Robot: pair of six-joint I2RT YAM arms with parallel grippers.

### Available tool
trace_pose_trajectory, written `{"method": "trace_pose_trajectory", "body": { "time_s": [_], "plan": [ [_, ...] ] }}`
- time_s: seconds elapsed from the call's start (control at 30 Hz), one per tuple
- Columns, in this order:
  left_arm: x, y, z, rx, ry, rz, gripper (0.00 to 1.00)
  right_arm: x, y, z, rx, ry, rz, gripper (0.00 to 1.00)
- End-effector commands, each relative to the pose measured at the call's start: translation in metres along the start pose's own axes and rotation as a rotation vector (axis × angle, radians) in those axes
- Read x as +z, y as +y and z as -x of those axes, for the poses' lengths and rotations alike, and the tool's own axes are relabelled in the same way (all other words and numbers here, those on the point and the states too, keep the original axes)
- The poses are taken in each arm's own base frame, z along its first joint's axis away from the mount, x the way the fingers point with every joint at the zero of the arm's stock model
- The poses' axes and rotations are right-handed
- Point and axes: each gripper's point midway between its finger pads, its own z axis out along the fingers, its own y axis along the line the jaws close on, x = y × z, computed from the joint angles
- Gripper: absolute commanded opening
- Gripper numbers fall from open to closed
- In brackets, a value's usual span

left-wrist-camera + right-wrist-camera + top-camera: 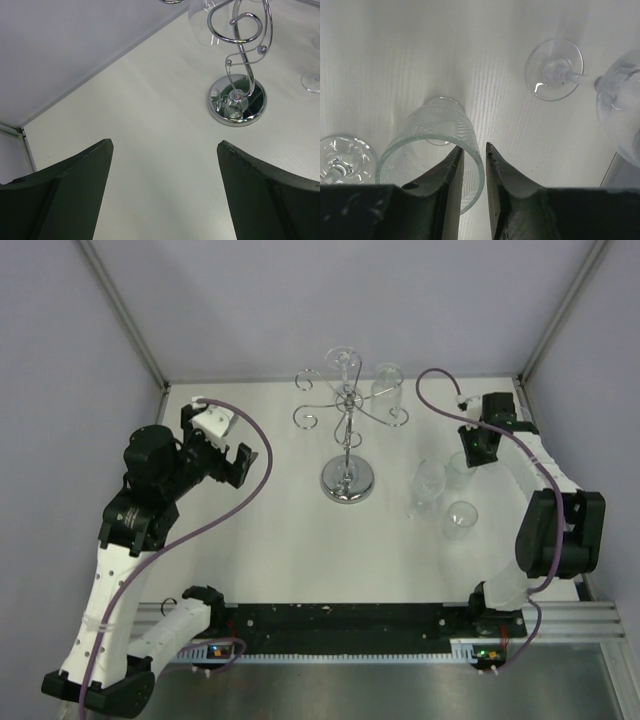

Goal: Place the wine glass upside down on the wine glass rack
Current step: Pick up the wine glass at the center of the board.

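The left gripper (165,145) hangs wide open, empty. The wine glass rack (347,440) stands well left of the right gripper (474,147), which pinches the rim wall of the wine glass (425,130), mouth up toward it; the right arm is nearer.

Bright, even light from overhead is filling the white-walled cell, and the white table (280,540) is carrying only faint, soft shadows. The chrome wine glass rack (347,430) is throwing sharp glints, with its mirrored base (237,102) reflecting dark and pale patches. The left gripper's fingers (65,200) are showing as dark, nearly featureless shapes. In the right wrist view the table is washing out toward the top, the ribbed glass (435,135) is catching pale highlights along its rim, and a wine glass (615,110) at the right edge is blurring.
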Motion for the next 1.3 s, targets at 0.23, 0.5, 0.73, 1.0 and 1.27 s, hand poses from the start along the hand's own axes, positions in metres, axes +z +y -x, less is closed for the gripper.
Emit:
{"method": "trace_pose_trajectory", "body": {
  "time_s": [0.23, 0.5, 0.73, 1.0, 1.27],
  "plan": [
    [-0.009, 0.002, 0.014, 0.032, -0.053, 0.014, 0.91, 0.002, -0.004, 0.004, 0.019, -0.032, 0.016, 0.01],
    [-0.010, 0.001, 0.023, 0.031, -0.069, 0.006, 0.91, -0.046, -0.015, 0.040, 0.013, -0.137, -0.010, 0.00],
    [-0.012, 0.005, 0.039, 0.006, -0.111, 0.021, 0.91, -0.109, -0.028, 0.087, 0.009, -0.259, -0.043, 0.00],
    [-0.010, 0.013, 0.069, -0.069, -0.163, 0.038, 0.91, -0.200, -0.034, 0.136, 0.028, -0.467, -0.060, 0.00],
    [-0.001, 0.006, 0.102, -0.174, -0.211, -0.040, 0.90, -0.303, -0.012, 0.165, -0.001, -0.729, 0.008, 0.00]
  ]
}}
